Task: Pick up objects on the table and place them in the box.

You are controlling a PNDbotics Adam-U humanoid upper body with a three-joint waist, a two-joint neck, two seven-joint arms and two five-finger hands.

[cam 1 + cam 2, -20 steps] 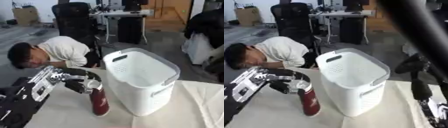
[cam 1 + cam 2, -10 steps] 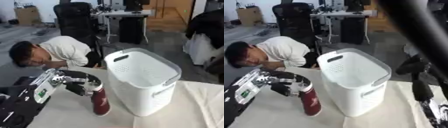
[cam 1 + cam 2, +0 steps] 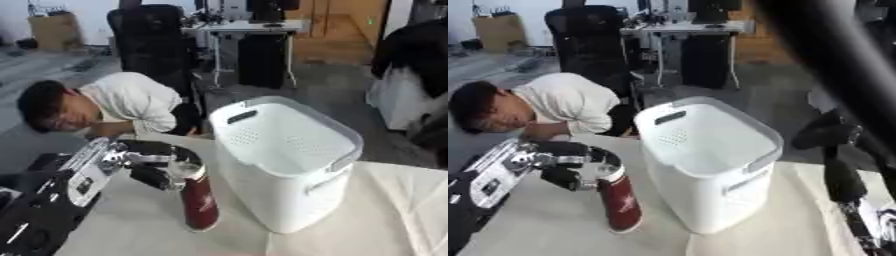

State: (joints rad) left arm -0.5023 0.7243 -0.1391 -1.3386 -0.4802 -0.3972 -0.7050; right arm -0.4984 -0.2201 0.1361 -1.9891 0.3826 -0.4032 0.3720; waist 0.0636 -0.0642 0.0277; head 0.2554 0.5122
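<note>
Because the bottle [image 3: 199,202] stood upright on the table [image 3: 131,225] just left of the box [image 3: 289,160], the left hand [image 3: 157,162] had come at it from the side, its fingers and thumb curled round the silvery top while the red body hung below. Its base looked to be touching the cloth, though I could not tell for sure. That high grip probably suited a lift over the box's tall rim. The right hand [image 3: 872,225] showed near the lower right corner; its fingers could be made out.
</note>
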